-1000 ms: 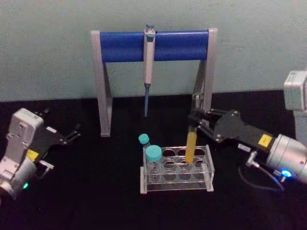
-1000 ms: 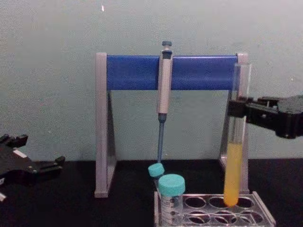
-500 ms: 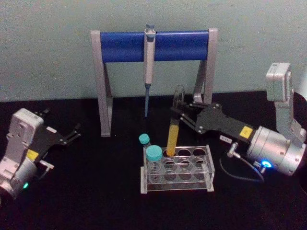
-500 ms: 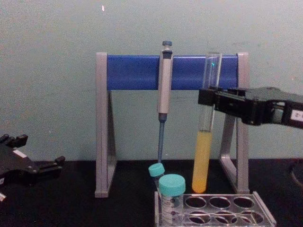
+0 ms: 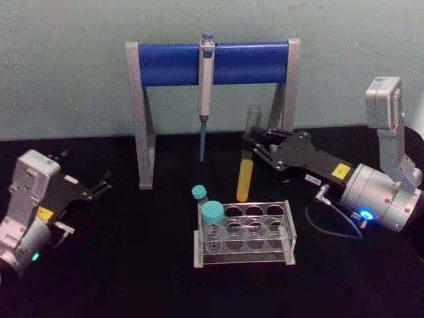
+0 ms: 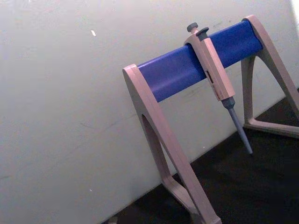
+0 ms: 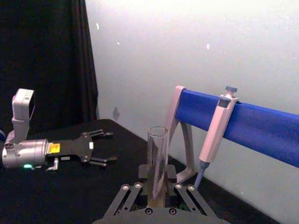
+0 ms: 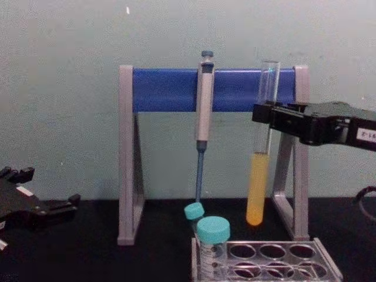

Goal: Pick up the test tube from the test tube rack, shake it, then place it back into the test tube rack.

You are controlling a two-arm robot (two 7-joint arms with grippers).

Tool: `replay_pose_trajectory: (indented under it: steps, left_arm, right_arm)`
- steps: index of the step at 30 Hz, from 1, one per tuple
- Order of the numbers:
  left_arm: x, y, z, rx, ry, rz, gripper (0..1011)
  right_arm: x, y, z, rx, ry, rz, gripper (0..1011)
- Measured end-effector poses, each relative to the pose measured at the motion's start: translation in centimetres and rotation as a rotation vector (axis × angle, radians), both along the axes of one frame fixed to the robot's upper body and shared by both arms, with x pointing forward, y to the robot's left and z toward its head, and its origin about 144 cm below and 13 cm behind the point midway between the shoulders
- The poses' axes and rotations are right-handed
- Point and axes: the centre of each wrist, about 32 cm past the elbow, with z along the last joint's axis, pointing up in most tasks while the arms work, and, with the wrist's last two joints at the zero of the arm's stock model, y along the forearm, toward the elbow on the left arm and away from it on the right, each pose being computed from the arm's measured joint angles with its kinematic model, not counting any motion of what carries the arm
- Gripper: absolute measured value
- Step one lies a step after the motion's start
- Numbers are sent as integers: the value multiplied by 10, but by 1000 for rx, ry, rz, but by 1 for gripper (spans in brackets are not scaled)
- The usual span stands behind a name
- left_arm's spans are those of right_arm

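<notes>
The test tube (image 5: 246, 173) is a long clear glass tube with yellow-orange liquid in its lower part. It hangs nearly upright above and just behind the test tube rack (image 5: 289, 233), its bottom clear of the holes. My right gripper (image 5: 254, 150) is shut on its upper half. The chest view shows the tube (image 8: 257, 182) in front of the stand, held by the right gripper (image 8: 264, 115) well above the rack (image 8: 281, 261). In the right wrist view the tube (image 7: 158, 156) rises from between the right gripper (image 7: 157, 195) fingers. My left gripper (image 5: 101, 184) rests open at the far left of the table.
Two teal-capped vials (image 5: 212, 212) stand at the rack's left end. Behind is the grey-and-blue pipette stand (image 5: 172, 64) with a pipette (image 5: 206, 73) hanging from its bar, close to the left of the tube. Black table lies left and right of the rack.
The right gripper pulled the tube out of the rack's back-right hole, swung it left with a tilt, and has now raised it clear of the rack. The left arm has not moved.
</notes>
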Motion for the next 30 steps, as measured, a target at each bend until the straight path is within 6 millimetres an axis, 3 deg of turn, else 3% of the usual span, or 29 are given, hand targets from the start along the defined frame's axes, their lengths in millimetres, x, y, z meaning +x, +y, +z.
replay_pose_trajectory:
  steps: [30]
  left_arm:
    - [0, 0, 0, 0, 0, 0, 1001]
  right_arm:
    - [-6, -5, 1, 4, -6, 30, 229]
